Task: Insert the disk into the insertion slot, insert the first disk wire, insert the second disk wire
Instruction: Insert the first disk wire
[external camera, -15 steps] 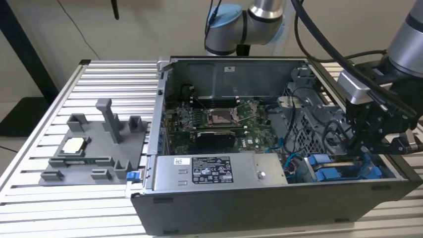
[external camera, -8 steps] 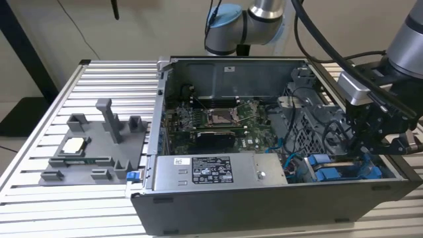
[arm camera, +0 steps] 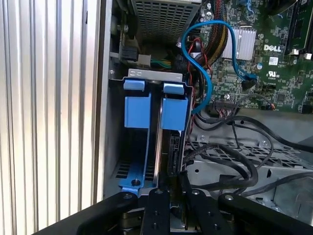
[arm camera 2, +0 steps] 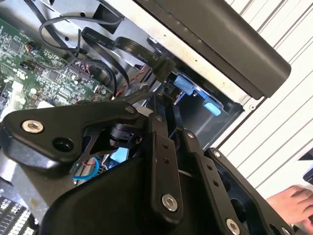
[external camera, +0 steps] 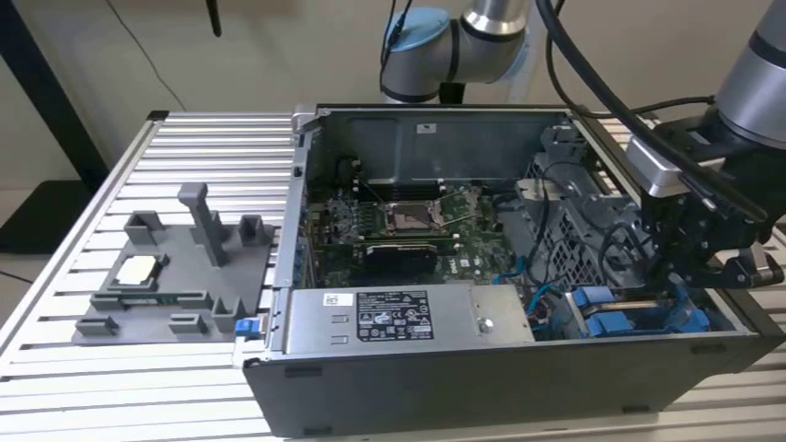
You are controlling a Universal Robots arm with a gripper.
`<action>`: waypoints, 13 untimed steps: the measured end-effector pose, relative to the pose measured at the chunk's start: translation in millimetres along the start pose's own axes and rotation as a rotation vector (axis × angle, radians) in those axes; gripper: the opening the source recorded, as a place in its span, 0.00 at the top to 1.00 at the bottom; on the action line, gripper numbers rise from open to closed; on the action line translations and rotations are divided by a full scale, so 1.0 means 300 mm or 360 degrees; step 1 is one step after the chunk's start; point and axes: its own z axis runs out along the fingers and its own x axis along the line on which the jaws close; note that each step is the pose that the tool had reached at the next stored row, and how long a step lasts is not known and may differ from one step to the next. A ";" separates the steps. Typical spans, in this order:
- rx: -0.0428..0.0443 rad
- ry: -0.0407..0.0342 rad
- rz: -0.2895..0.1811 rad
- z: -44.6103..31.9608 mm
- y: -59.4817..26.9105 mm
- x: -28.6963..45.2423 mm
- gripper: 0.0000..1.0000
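Observation:
The disk (arm camera: 172, 147) stands edge-on inside the insertion slot (arm camera: 113, 147), between blue carrier pieces (arm camera: 174, 112). In the exterior view the slot (external camera: 639, 313) lies at the case's near corner on the exterior view's right, and my gripper (external camera: 690, 276) reaches down into it. In both wrist views the fingers are drawn together. They pinch a black disk wire connector (arm camera 2: 166, 89) at the disk's connector edge, with its flat black cable (arm camera 2: 122, 46) trailing away. My gripper (arm camera: 172, 185) sits right against the disk's end. A blue wire (arm camera: 205, 73) curves down beside the carrier.
The open computer case holds a motherboard (external camera: 411, 221) and a grey labelled power-supply box (external camera: 406, 318). Loose black cables (arm camera: 234, 156) lie beside the bay. A grey parts tray (external camera: 172, 276) sits on the slatted table at the exterior view's left. A person's hand (arm camera 2: 293, 201) rests outside the case.

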 end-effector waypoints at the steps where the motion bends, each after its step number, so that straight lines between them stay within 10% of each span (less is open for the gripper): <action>1: 0.0000 0.0000 0.0004 0.000 0.000 -0.002 0.81; 13: 0.0002 0.0008 0.0085 0.009 0.000 -0.010 0.81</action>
